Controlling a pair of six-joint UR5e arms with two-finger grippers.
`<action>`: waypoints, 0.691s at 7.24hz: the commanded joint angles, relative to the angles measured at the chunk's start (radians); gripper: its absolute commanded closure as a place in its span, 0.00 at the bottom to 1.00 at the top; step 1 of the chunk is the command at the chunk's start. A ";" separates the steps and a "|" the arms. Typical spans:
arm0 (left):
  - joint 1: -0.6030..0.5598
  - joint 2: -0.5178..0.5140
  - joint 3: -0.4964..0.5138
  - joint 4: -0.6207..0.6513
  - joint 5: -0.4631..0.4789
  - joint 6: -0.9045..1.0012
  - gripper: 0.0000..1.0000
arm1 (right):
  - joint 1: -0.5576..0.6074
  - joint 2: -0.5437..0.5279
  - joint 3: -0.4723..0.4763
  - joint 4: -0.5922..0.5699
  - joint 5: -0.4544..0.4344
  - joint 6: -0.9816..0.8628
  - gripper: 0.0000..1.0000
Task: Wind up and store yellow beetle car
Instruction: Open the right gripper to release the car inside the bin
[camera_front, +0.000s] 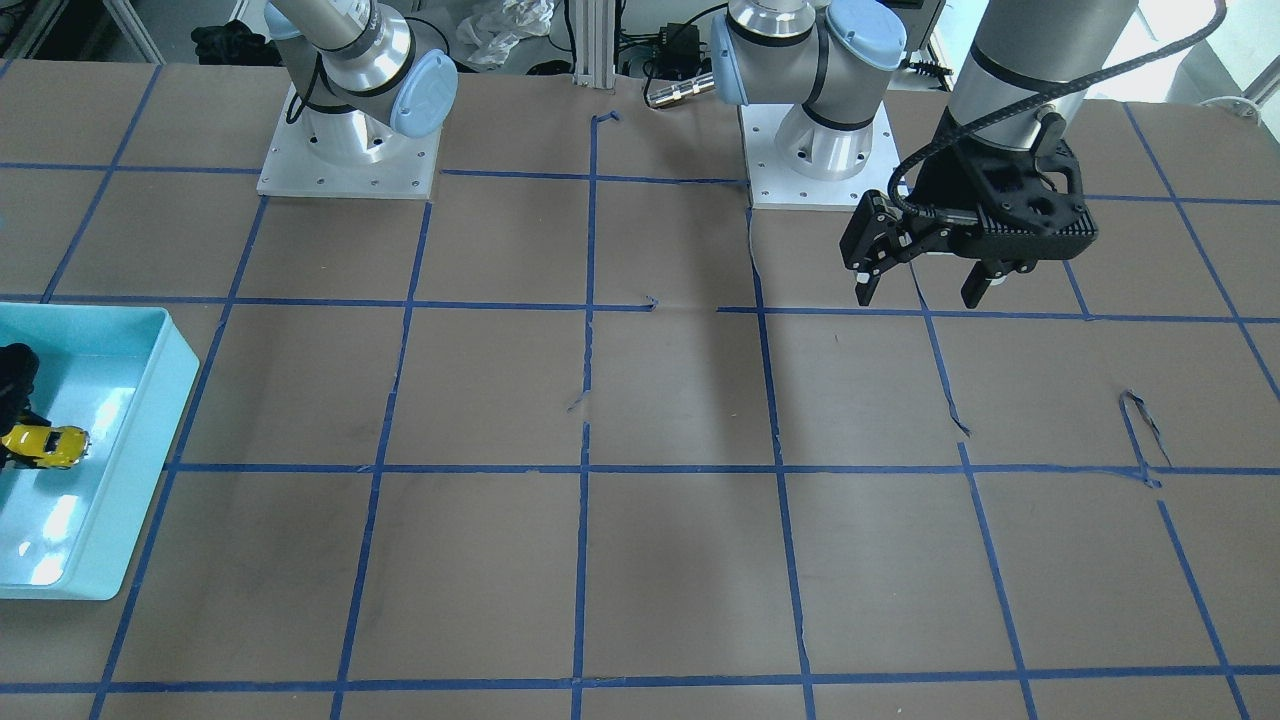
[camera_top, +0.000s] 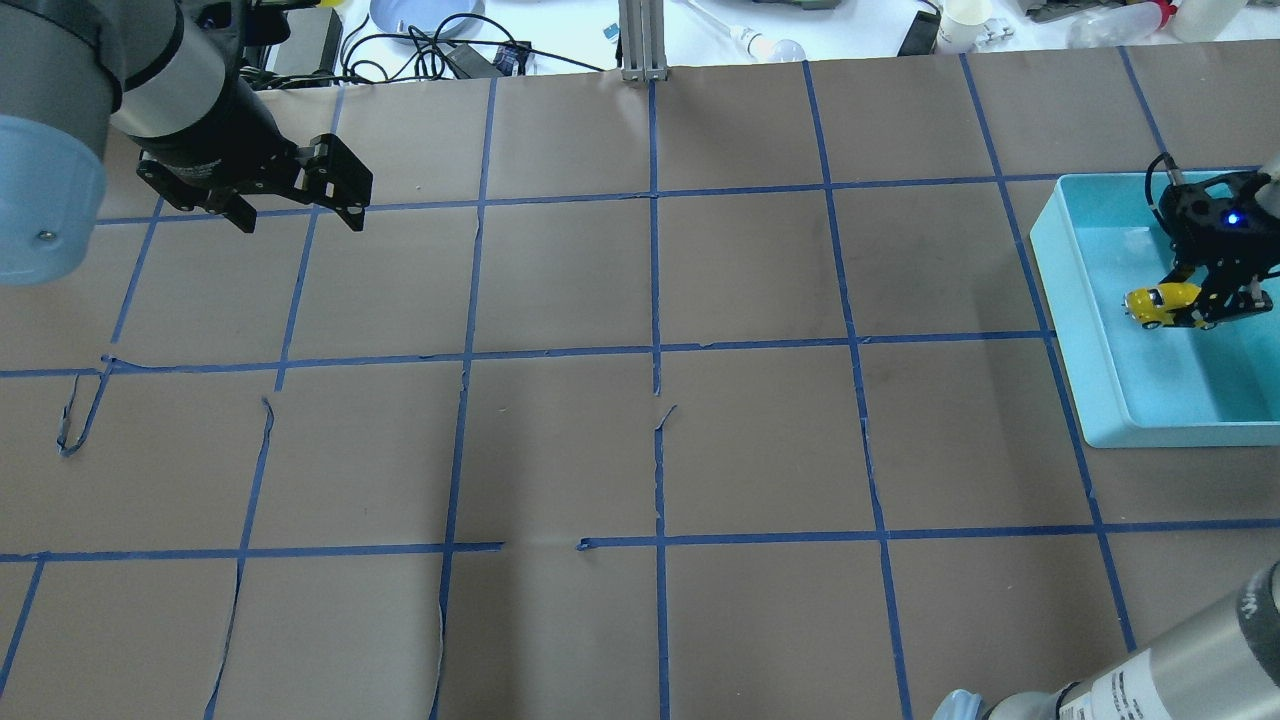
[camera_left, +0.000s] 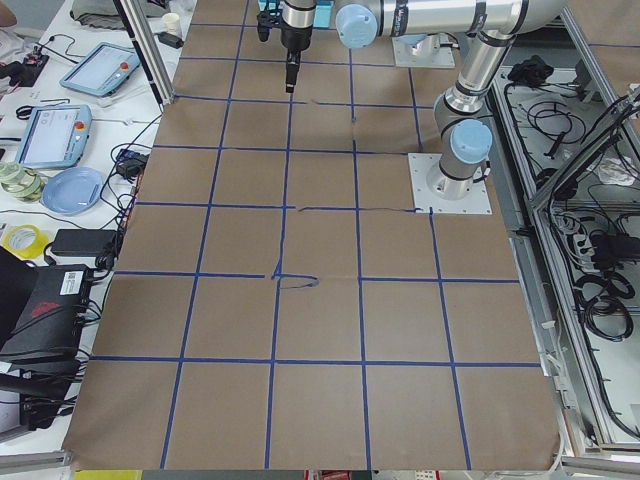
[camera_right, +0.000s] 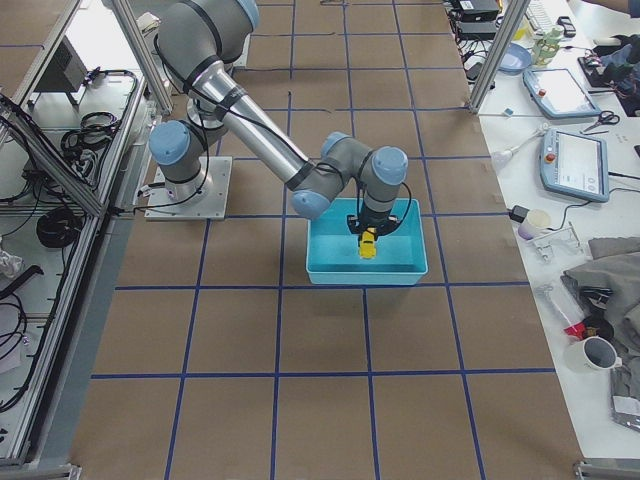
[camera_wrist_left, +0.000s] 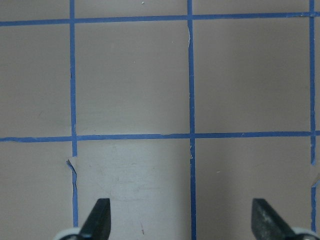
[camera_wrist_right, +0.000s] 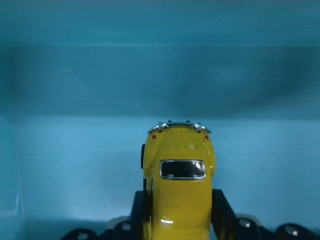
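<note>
- I see the right gripper (camera_top: 1192, 306) clamping the yellow beetle car (camera_top: 1158, 300) inside the teal tray (camera_top: 1068, 330) — 3 o'clock overhead.
- Left gripper (camera_top: 300, 220) gapes wide at 10 o'clock.

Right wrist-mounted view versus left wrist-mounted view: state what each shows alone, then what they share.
Only the right wrist view: the yellow beetle car gripped by the right gripper, with the blue bin around it. Only the left wrist view: the brown table with blue tape lines under the open, empty left gripper. Both: that arm's own gripper rising from the bottom edge.
</note>
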 joint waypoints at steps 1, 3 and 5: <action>0.000 0.000 0.003 0.000 0.001 -0.001 0.00 | -0.027 -0.010 0.100 -0.096 0.003 -0.009 1.00; 0.000 -0.001 0.009 0.000 -0.002 -0.001 0.00 | -0.027 -0.013 0.091 -0.095 -0.001 -0.008 0.00; 0.000 -0.001 0.006 0.000 -0.005 -0.001 0.00 | -0.009 -0.086 0.050 -0.052 0.015 0.014 0.00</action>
